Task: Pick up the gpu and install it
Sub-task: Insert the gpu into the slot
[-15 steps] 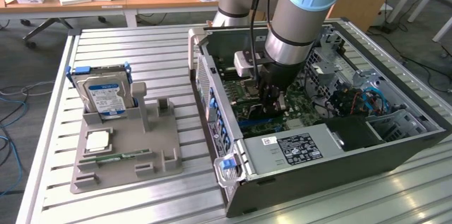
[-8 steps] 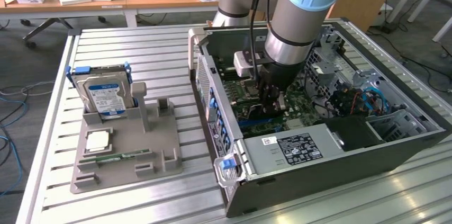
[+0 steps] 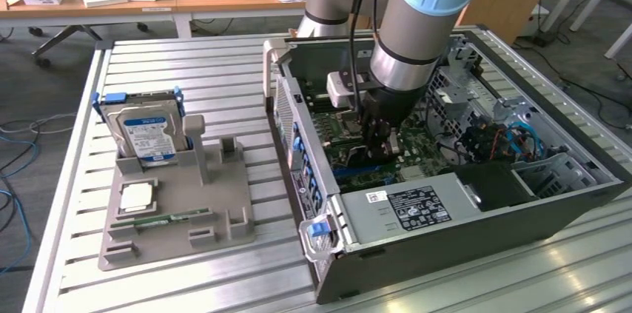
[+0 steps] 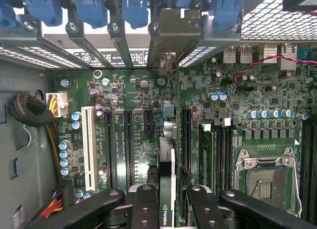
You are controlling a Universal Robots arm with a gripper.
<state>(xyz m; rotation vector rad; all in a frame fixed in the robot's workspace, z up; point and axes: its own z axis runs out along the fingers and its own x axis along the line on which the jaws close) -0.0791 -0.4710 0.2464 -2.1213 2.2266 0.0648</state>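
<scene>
The NVIDIA name and eye logo read clearly on the edge of the gpu at the lower centre of the wrist view. In the exterior view, a black label on the silver power supply carries white print too small to read. The blue-white label on the hard drive, at left, is likewise illegible.

gpu edge-on between the black jaws, bracket by the rear slots, above the green motherboard
</scene>
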